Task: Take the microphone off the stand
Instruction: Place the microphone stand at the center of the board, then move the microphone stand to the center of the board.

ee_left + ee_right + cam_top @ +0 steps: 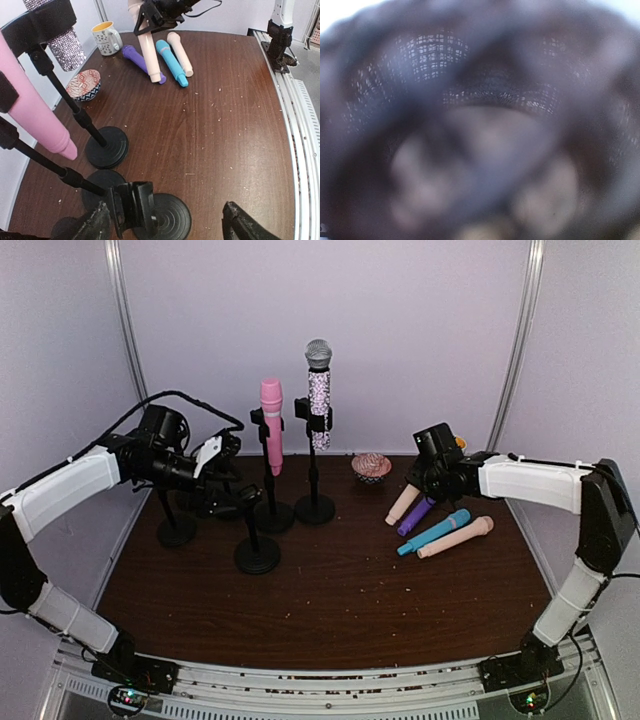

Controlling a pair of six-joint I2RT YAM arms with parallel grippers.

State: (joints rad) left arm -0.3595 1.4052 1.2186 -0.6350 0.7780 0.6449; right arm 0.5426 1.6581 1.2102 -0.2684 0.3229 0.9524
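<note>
While your left jaws stand wide open, the empty clip [131, 205] of a black stand [257, 558] sits between them, nearer to one finger and not clamped. Your right jaws hold a cream microphone [149, 50] by its upper part; its lower end reaches down below them, beside a purple microphone [133, 54]. Beyond your left jaws, a pink microphone [271, 420] sits in its own stand.

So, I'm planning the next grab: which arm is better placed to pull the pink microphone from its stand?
Left. The left gripper is open, holding nothing, among the stands near the pink microphone. The right gripper is across the table, shut on a cream microphone.
</note>
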